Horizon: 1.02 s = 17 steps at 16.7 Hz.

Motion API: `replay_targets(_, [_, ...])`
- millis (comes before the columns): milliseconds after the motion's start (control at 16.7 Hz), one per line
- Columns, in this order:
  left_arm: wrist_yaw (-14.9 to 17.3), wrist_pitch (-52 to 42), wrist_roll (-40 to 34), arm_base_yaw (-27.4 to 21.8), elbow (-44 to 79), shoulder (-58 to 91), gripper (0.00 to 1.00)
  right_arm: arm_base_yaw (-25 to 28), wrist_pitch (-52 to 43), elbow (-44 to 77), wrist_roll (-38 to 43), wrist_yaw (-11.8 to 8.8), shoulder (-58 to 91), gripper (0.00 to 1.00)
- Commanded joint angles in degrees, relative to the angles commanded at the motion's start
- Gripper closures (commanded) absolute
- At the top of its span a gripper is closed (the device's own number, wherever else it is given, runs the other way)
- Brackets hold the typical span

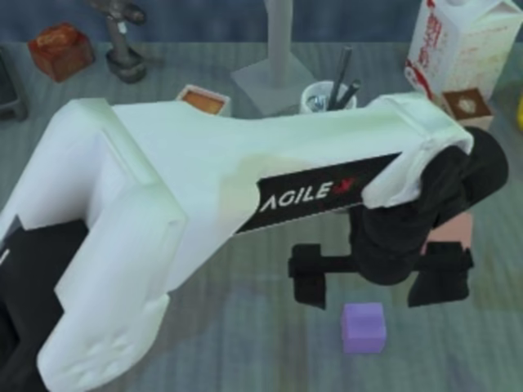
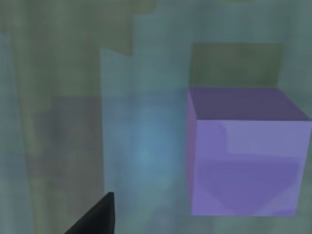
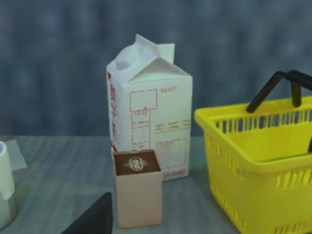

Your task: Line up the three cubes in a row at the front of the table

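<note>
Early yet: only lilac cube [image 1: 364,327] near front, at five o'clock of spread, empty left gripper [image 1: 381,279]; salmon cube [image 1: 452,230] half hidden, third unseen.

Top view looks straight down from above the table [image 1: 245,343], the left arm's white link filling much of it. Left wrist view sits very close over the table surface, the lilac-purple cube [image 2: 243,156] looming large; that same cube [image 1: 364,327] shows small from above. Right wrist view faces level across the table at the milk carton [image 3: 151,129], brown carton [image 3: 138,195] and yellow basket [image 3: 258,161]; both cartons also appear up top.
</note>
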Motion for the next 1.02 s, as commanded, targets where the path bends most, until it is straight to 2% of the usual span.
replay_targets(180, [0.0,-2.7,0.0,0.3,2.1,-1.1,0.00,0.0,0.0,0.0,0.0,0.0,0.0,0.00])
replay_targets(540, [-0.1,-1.5,0.4,0.9,0.3,-2.7,0.00,0.2,-0.9,1.5,-0.9,0.1,1.5,0.00])
replay_targets(780, [-0.5,4.5,2.5,6.6,-9.5,-13.3,0.00,1.4,-6.0,9.5,-6.0,0.4,10.4,0.00])
replay_targets(1020, [-0.8,14.5,7.4,16.3,-26.3,-33.2,0.00,3.9,-15.0,22.3,-14.7,0.4,26.9,0.00])
